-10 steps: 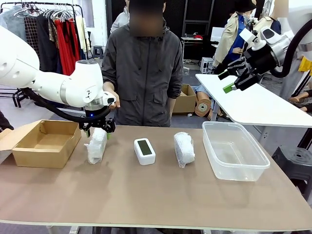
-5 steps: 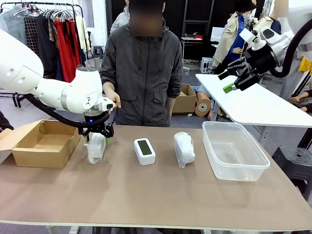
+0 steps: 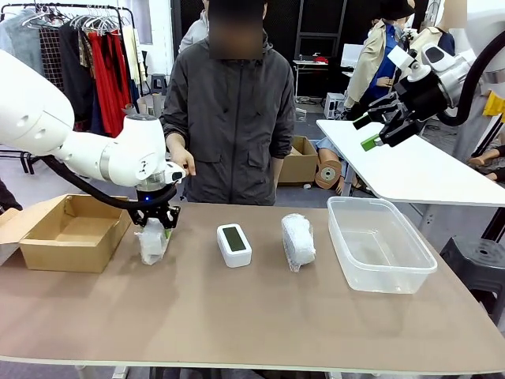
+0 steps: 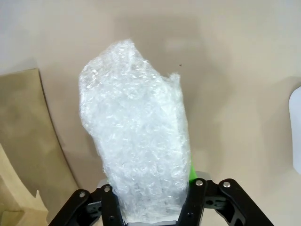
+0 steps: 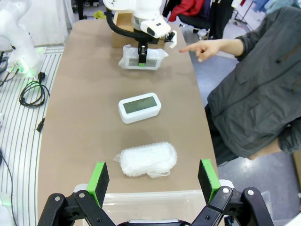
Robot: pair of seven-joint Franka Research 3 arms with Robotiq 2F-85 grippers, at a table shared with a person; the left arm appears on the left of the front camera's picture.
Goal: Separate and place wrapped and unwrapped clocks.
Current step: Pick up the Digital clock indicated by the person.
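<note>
The left end effector was clenched on the upper end of a bubble-wrapped bundle. The bundle rested on the desk, just beside the open cardboard box at the left end. In the left wrist view the wrap bulged out between the two fingers, and a strip of green pad showed at one side. The bare white clock lay near the middle of the desk with its screen up, apart from the gripped bundle. A second wrapped bundle lay between that clock and the clear plastic tub at the right end of the desk. The right end effector hung high over the right side, released, its green pads spread wide with nothing between them. The person stood at the far side of the desk, and one hand pointed a finger toward the left end effector.
</note>
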